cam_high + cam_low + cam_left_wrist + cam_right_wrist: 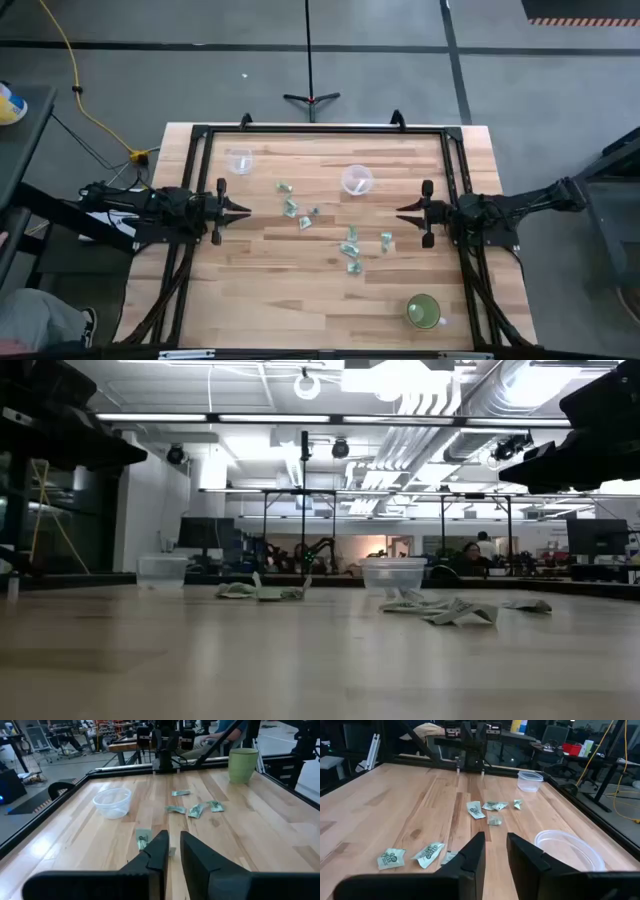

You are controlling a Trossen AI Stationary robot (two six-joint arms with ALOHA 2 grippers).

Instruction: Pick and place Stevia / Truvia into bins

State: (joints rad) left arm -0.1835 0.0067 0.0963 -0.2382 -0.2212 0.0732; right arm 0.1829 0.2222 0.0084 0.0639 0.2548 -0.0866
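Several small green-and-white Stevia packets (pixel 350 237) lie flat and scattered across the middle of the wooden table, also seen in the low view (pixel 450 608). Two clear cups stand upright: one near the far left (pixel 240 160), one at the far centre (pixel 357 180) (pixel 112 802) (pixel 570 850). My left gripper (pixel 247 210) (pixel 174 836) hovers left of the packets, open by a narrow gap. My right gripper (pixel 400 211) (pixel 495 837) hovers right of them, open by a narrow gap too. Both point level toward the table's middle and hold nothing.
A green mug (pixel 422 312) (pixel 242 765) stands near the table's near right corner. A black frame (pixel 320 130) runs around the tabletop edges. Bare wood lies along the near side, between the packets and the near edge.
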